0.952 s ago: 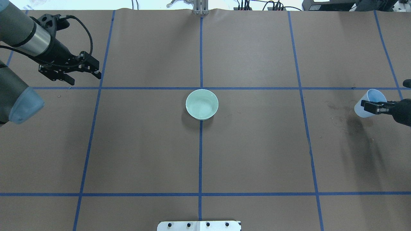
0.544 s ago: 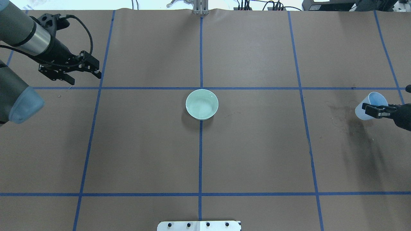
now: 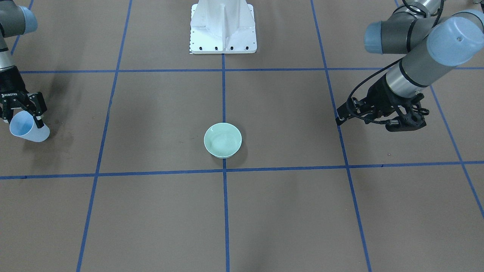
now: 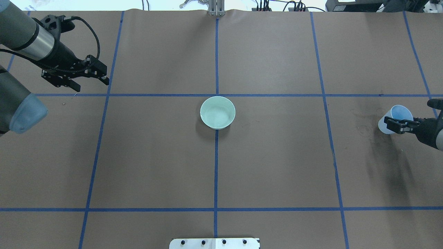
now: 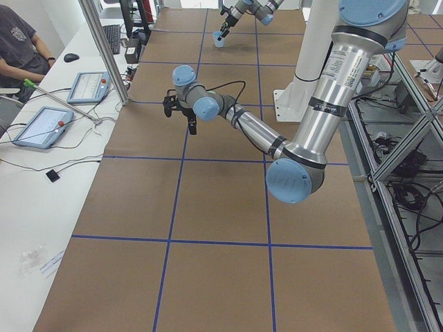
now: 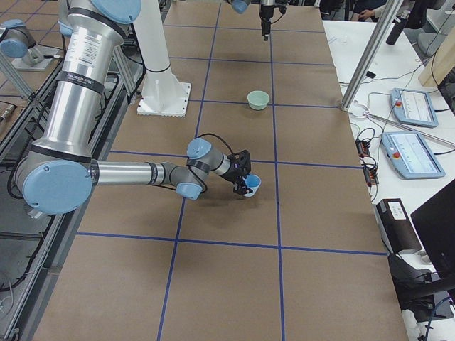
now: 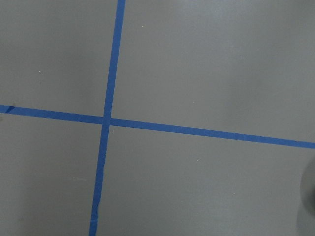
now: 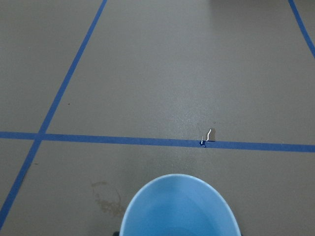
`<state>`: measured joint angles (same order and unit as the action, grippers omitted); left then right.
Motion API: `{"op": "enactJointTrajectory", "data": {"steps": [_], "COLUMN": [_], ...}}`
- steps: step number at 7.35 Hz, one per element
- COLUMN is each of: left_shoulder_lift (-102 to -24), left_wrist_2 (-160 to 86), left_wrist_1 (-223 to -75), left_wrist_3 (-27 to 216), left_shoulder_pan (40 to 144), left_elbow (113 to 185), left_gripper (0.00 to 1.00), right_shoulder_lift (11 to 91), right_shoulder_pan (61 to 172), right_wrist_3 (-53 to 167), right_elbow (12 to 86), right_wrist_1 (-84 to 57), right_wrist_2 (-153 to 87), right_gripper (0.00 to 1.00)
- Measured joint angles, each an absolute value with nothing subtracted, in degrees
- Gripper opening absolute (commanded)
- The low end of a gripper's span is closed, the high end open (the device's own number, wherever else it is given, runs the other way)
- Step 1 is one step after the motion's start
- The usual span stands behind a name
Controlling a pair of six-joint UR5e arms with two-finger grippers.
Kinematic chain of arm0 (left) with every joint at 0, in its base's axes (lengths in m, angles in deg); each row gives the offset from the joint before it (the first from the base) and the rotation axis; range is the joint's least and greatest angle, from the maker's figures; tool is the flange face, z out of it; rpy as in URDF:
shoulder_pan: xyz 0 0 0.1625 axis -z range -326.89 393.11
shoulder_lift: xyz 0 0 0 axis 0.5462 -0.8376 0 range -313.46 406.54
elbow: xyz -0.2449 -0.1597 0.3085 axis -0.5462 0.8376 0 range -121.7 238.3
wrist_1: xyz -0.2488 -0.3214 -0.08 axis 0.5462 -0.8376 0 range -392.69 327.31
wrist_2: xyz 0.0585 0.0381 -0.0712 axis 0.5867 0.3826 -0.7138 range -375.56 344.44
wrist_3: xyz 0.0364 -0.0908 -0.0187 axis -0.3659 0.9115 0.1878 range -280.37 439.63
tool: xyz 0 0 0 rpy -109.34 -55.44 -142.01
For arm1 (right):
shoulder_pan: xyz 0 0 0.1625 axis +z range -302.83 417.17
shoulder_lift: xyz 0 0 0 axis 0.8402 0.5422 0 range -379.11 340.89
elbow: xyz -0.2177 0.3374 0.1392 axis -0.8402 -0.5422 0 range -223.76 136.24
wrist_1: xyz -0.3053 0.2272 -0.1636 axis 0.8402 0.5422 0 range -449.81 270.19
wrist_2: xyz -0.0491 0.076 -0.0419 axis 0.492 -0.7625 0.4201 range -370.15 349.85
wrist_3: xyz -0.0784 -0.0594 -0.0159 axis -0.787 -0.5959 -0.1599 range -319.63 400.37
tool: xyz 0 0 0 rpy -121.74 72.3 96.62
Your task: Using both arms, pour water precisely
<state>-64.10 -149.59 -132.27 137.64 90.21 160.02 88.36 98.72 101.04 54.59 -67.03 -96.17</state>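
Right gripper (image 4: 391,125) pinches a tilted blue cup (image 4: 400,112) at 3 o'clock from the green bowl (image 4: 202,112). Left gripper (image 4: 90,82), at 10 o'clock, hangs spread and empty.

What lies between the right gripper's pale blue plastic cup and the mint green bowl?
Overhead view: between pale blue plastic cup and mint green round bowl only bare brown table paper, one blue tape line, faint stains near the cup.

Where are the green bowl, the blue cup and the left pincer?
green bowl (image 4: 205,106), overhead view, inner wall.
blue cup (image 3: 36,134), front-facing view, outer wall.
left pincer (image 4: 91,84), overhead view, midway between its fingertips.
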Motion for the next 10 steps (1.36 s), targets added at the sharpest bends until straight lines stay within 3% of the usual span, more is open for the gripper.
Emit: {"op": "enactJointTrajectory", "data": {"steps": [5, 10], "left_shoulder_lift": [-63.87, -63.60], "left_wrist_2": [-149.59, -149.59], "left_wrist_1": [-132.25, -132.19], "left_wrist_3": [137.64, 137.72], "left_shoulder_pan": [90.24, 90.25], "left_elbow": [160.38, 161.03], "left_gripper": [1.00, 1.00], "right_shoulder_lift": [88.05, 88.30], "right_shoulder_pan": [97.85, 97.80], "right_wrist_3": [102.15, 101.74], "right_elbow": [53.07, 53.81], "right_wrist_1": [-67.04, -67.10], "right_wrist_2": [-96.09, -96.21], "right_gripper": [0.98, 0.99]}}
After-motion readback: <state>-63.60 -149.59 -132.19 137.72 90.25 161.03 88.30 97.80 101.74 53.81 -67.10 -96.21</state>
